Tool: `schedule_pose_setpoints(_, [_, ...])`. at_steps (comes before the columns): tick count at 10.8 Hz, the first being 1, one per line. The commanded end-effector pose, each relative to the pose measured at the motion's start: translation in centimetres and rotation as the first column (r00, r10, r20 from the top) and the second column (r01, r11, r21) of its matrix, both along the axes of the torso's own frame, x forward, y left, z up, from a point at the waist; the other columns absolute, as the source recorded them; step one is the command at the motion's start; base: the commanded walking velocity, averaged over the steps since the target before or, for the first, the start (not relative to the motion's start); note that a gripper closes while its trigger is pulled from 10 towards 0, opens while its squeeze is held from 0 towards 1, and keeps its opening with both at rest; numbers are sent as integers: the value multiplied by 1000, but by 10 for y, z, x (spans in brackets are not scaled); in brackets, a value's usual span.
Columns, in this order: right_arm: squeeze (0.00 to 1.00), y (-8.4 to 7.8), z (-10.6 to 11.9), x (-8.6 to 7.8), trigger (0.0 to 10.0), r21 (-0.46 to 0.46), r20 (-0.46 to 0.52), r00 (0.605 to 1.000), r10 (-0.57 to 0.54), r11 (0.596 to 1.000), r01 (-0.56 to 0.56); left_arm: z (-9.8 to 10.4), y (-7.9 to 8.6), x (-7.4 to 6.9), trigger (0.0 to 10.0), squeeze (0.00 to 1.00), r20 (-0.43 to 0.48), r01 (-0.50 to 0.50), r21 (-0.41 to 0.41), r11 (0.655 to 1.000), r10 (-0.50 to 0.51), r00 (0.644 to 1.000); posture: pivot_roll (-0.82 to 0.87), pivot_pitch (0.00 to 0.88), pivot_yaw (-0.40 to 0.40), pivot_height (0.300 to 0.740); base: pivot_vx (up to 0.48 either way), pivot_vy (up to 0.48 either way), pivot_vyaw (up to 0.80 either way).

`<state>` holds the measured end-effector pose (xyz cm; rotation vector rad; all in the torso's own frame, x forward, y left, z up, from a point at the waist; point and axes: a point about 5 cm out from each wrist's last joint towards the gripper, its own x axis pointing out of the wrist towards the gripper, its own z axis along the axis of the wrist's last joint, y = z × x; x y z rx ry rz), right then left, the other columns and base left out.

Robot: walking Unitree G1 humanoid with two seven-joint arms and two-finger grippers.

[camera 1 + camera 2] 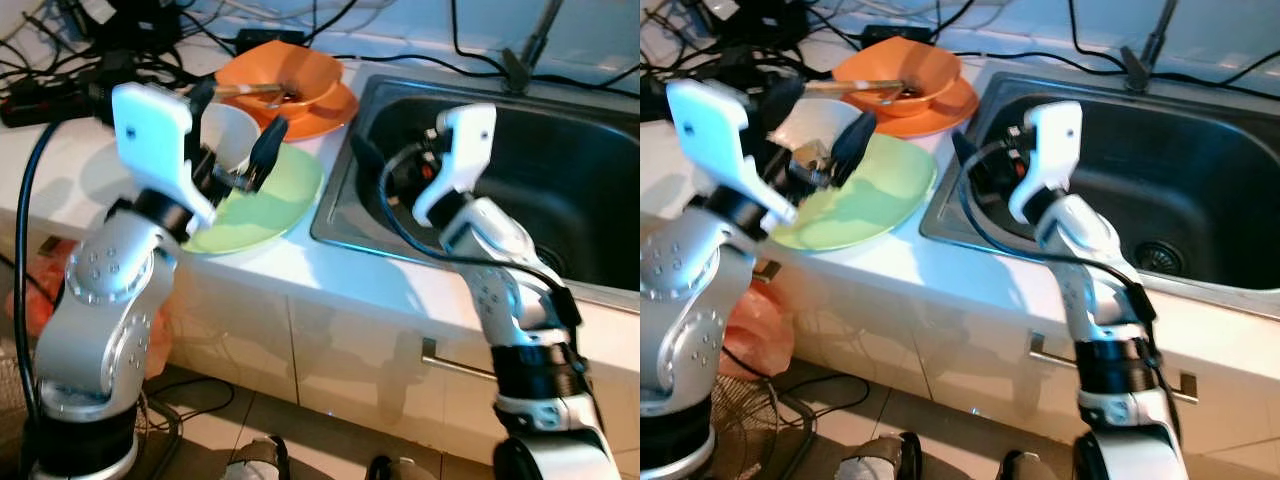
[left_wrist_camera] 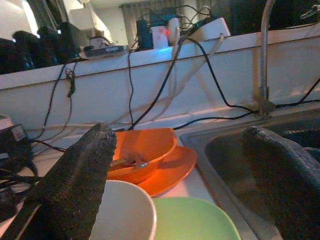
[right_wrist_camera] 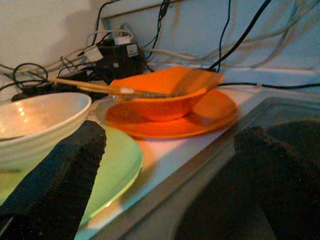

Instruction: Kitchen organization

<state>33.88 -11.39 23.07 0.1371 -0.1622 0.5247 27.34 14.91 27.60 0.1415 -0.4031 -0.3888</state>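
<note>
At the frame's left, the left pincer (image 1: 238,135) hovers spread wide around the white bowl (image 1: 228,132), likely sizing up a grasp. The bowl sits on the green plate (image 1: 270,205) at mid-desk. Right of centre, the right pincer (image 1: 375,165), also wide, moves over the sink (image 1: 560,190).

The left gripper (image 1: 235,135) hides part of the white bowl (image 1: 228,128), upper left of frame. The sink (image 1: 1200,190) runs off the right edge. The faucet (image 2: 265,55) is cut off at the top. Both robot arms leave the bottom edge.
</note>
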Motion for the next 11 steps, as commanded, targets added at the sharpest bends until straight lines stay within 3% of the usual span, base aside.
schedule_pose_setpoints(1, [0,-1,6,-5,10000,13,16,999,33,999,-33,1,0,-4,10000,0,23,-3,20,1000,2,1000,176,122,25,740,0,0,0])
schedule_pose_setpoints(4, [0,5,8,-24,10000,8,-37,967,251,968,-251,-12,1,-11,10000,0,16,-19,76,997,18,1000,180,129,29,740,0,0,0])
schedule_pose_setpoints(9, [0,2,2,-28,10000,-36,-71,963,261,964,-264,-40,22,-26,10000,0,1,-67,234,970,68,998,190,142,27,740,0,0,0])
schedule_pose_setpoints(11, [0,5,-1,-37,10000,-71,-88,932,353,930,-359,-45,25,-25,10000,0,2,-68,291,954,71,998,186,145,29,740,0,0,0])
